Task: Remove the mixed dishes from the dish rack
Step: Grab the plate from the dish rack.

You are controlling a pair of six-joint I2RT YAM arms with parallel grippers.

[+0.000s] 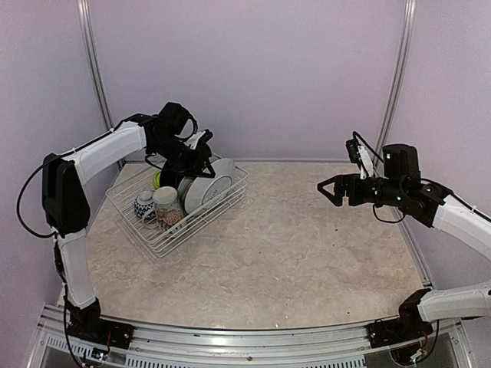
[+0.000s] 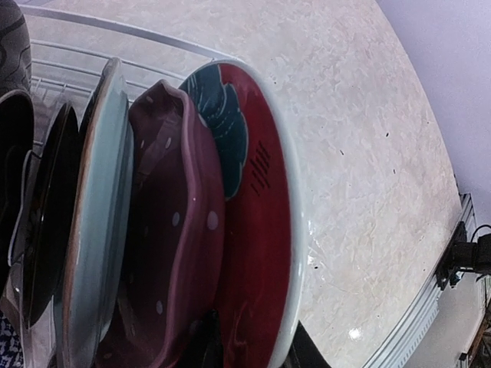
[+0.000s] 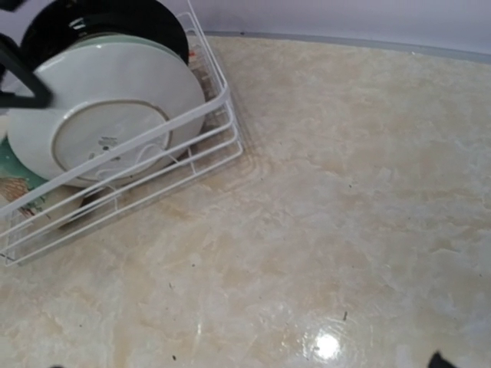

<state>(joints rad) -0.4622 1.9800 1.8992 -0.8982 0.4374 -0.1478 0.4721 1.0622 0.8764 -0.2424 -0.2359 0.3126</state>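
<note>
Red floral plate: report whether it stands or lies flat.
Standing on edge: the red floral plate is upright, outermost beside the pink dotted plate.

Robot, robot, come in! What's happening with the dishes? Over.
Left gripper straddling rim of red floral plate in dish rack, grip unconfirmed. Right gripper open, empty, over table. Nothing unloaded yet; nothing in the way.

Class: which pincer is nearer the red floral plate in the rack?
Left. The left pincer sits at the rim of the red floral plate in the dish rack; the right pincer hangs over the table, far off to its right.
</note>
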